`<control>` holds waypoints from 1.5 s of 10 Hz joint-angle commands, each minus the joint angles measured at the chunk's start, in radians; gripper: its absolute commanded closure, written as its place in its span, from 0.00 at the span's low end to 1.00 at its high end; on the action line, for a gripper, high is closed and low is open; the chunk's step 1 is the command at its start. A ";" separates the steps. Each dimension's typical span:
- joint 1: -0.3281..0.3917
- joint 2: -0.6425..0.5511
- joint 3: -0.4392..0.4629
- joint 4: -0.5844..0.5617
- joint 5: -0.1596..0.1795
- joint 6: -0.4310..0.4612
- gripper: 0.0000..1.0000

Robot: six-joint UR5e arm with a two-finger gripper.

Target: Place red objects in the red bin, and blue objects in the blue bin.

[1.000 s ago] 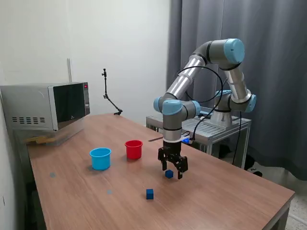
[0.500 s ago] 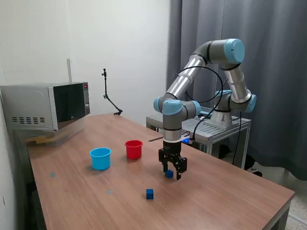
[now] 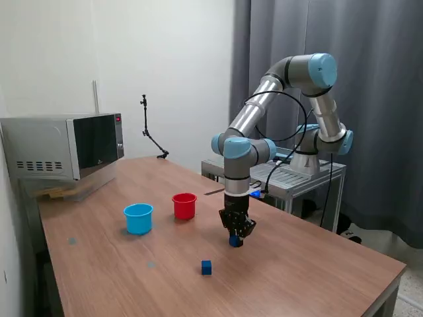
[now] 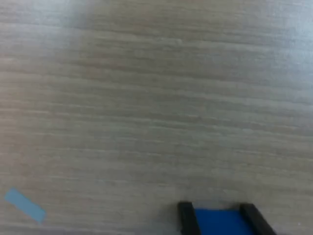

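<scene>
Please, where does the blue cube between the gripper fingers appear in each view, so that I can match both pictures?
Exterior view: the blue cube sits at the gripper tips, near the table's middle, to the exterior view's right of the red cup.
Wrist view: the cube lies between two dark fingers at the picture's edge.
Shared landmark: the wooden table.

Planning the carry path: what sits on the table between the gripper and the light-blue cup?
In the exterior view, only the red cup stands roughly between the gripper and the light-blue cup; otherwise bare tabletop.
</scene>
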 commanded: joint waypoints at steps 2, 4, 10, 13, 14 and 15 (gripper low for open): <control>-0.008 0.000 -0.010 0.000 -0.018 -0.001 1.00; -0.029 -0.069 -0.076 0.010 -0.099 0.001 1.00; -0.185 -0.172 -0.131 0.077 -0.095 0.004 1.00; -0.209 -0.056 -0.265 0.171 -0.098 -0.009 1.00; -0.215 -0.036 -0.294 0.172 -0.096 -0.019 1.00; -0.224 -0.016 -0.317 0.174 -0.096 -0.032 1.00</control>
